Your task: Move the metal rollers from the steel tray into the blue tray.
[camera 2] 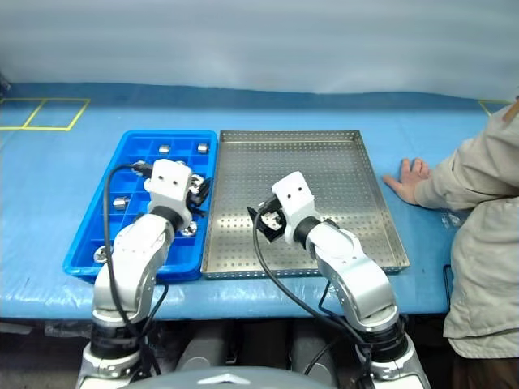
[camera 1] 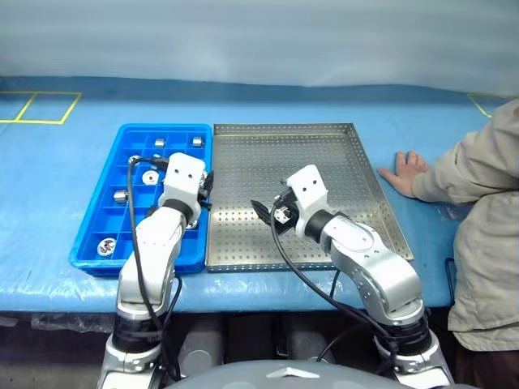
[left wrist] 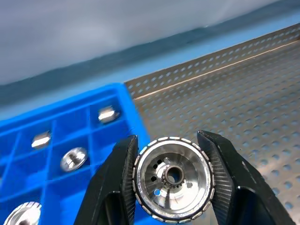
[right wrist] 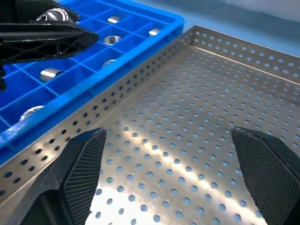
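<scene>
Left hand pinched metal roller over blue tray, right edge. Right hand spread wide above steel tray, 9 o'clock side.

The left arm hides part of the blue tray and its near compartments.

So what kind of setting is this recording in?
Probably a factory-style sorting bench: a perforated steel tray, a compartmented blue tray holding metal rollers, and yellow floor-style markings on the blue tabletop.
</scene>
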Action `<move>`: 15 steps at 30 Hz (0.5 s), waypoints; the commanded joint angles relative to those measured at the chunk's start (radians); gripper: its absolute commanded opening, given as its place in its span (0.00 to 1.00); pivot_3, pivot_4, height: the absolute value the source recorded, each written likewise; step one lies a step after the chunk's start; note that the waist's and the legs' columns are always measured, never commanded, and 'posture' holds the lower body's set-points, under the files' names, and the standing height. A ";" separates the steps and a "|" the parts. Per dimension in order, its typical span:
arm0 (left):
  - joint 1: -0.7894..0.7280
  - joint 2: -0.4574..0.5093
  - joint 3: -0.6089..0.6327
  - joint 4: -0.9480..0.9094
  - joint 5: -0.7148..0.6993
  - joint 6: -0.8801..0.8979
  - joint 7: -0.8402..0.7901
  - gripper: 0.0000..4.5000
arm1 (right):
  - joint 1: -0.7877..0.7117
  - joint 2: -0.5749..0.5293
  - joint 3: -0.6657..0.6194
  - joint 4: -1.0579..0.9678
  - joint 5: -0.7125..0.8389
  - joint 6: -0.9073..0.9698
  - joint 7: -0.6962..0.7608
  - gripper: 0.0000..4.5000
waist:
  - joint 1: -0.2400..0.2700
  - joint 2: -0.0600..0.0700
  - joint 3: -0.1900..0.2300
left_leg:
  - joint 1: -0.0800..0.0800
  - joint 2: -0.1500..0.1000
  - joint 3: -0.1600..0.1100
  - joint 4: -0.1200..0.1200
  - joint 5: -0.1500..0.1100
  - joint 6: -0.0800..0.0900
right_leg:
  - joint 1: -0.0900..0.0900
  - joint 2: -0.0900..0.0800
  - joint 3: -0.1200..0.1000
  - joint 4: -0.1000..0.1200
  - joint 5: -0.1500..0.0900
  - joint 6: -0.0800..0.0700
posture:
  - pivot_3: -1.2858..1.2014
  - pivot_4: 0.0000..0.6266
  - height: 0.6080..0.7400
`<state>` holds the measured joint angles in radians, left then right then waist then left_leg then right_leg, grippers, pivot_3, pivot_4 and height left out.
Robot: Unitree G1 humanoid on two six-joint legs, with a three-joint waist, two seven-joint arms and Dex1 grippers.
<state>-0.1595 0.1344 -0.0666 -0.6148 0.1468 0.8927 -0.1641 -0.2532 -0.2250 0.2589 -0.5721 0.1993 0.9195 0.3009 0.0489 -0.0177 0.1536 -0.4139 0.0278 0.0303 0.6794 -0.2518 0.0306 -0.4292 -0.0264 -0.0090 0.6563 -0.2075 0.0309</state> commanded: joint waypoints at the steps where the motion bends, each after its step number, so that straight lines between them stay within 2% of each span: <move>1: 0.034 0.022 -0.002 -0.118 0.049 0.045 0.048 0.38 | -0.025 0.003 0.019 0.006 0.015 -0.038 0.029 1.00 | 0.014 0.000 0.000 | 0.000 0.000 0.000 0.000 0.000 0.000 | 0.000 0.000 0.000 0.000 0.000 0.000 | 0.62 0.24 1.00; 8: 0.130 0.002 0.057 -0.177 0.083 0.102 0.123 0.38 | -0.019 0.001 0.053 0.013 0.019 -0.046 0.053 1.00 | 0.045 0.000 0.000 | 0.000 0.001 -0.002 0.000 0.000 0.000 | 0.000 0.000 -0.002 0.000 -0.003 -0.005 | 0.64 0.24 1.00; 15: 0.152 -0.060 0.096 -0.173 0.094 0.122 0.187 0.38 | 0.006 0.014 0.062 0.001 0.027 -0.033 0.043 1.00 | 0.062 0.000 0.000 | -0.001 0.000 -0.003 0.000 0.000 0.000 | 0.000 -0.001 -0.004 -0.001 -0.003 -0.005 | 0.65 0.24 1.00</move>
<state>-0.0087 0.0791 0.0161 -0.7488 0.2289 1.0233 0.0051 -0.2486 -0.2185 0.3211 -0.5371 0.2165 0.8961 0.3477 0.1109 -0.0179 0.1538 -0.4153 0.0282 0.0273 0.6793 -0.2518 0.0304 -0.4290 -0.0278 -0.0134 0.6557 -0.2107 0.0255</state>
